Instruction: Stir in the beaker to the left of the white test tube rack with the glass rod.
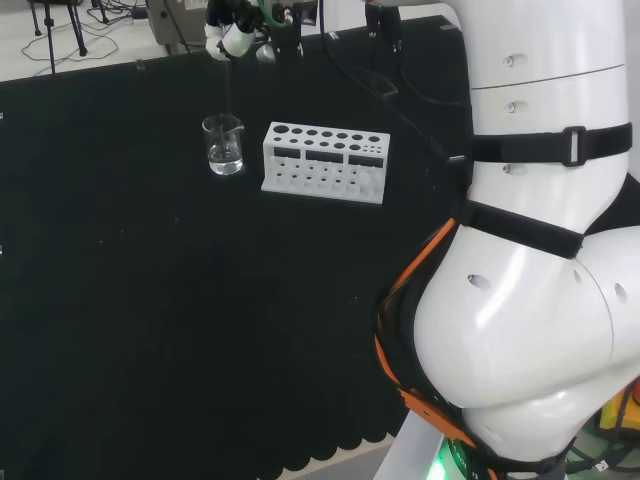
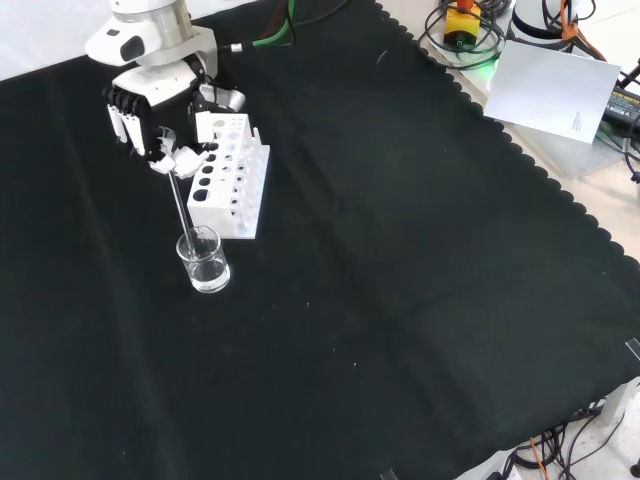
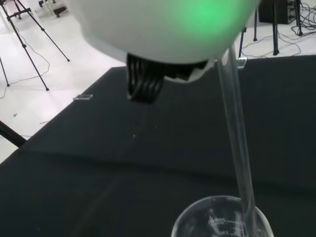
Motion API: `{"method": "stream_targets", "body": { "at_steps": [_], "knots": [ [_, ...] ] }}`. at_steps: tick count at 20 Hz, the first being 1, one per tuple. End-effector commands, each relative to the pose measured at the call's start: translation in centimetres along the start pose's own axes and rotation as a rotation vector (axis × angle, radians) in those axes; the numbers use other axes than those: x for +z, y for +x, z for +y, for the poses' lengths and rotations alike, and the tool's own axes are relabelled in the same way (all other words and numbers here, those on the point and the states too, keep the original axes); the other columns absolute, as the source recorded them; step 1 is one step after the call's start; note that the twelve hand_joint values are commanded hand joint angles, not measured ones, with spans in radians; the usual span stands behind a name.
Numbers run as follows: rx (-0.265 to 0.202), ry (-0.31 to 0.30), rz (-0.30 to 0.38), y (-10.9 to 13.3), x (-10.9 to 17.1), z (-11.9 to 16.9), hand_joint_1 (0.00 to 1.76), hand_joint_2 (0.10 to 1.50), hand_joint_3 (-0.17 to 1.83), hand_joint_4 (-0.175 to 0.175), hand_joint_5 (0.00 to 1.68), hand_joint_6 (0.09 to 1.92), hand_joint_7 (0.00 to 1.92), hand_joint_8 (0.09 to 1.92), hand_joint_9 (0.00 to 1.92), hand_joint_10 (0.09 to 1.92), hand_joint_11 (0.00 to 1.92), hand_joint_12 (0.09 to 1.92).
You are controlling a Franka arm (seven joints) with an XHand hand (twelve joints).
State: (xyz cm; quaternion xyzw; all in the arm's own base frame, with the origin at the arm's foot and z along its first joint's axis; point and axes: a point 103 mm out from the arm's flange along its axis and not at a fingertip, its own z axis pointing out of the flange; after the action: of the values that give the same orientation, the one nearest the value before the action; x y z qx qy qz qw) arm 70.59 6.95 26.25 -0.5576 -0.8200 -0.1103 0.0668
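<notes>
The hand (image 2: 150,110) hangs above the table (image 2: 400,300), and its fingers (image 2: 165,158) are curled around the top of the rod (image 2: 183,210), pinching it. In the front view the hand is near the top left, just left of the rack (image 2: 232,175). The rod is thin and clear. It goes down from the fingers at a small tilt, and its low end is inside the beaker (image 2: 204,262). In the wrist view the rod (image 3: 238,133) runs from under the blurry white hand (image 3: 163,29) down past the rim of the beaker (image 3: 222,219). The beaker is a small clear glass cup with a spout. It looks like it has a little clear water at the bottom. It stands upright on the black cloth. In the head view the beaker (image 1: 223,146) is just to the left of the rack (image 1: 325,162), close to it but not touching. In the front view the beaker is in front of the near end of the rack. The rack is white with rows of round holes on top, and the holes look empty. In the head view the hand (image 1: 240,35) is right above the beaker at the far side of the table (image 1: 150,300).
</notes>
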Motion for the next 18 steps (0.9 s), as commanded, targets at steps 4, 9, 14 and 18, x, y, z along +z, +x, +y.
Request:
{"method": "stream_targets", "body": {
  "at_steps": [4,9,14,18],
  "knots": [
    [0.037,0.009,0.001,-0.4,-0.8,-2.0,1.23,0.39,1.05,-0.175,1.41,0.63,1.65,0.80,1.88,0.71,1.49,1.09],
    [0.023,0.013,-0.011,1.7,-0.6,-2.3,1.23,0.40,1.05,-0.175,1.41,0.63,1.65,0.80,1.88,0.71,1.49,1.09],
    [-0.016,0.031,0.008,5.4,0.6,-1.1,1.23,0.40,1.05,-0.175,1.41,0.63,1.65,0.80,1.88,0.71,1.50,1.09],
    [-0.032,0.034,0.017,6.3,1.4,0.4,1.23,0.40,1.05,-0.175,1.41,0.63,1.65,0.80,1.88,0.71,1.50,1.09]
  ]
}}
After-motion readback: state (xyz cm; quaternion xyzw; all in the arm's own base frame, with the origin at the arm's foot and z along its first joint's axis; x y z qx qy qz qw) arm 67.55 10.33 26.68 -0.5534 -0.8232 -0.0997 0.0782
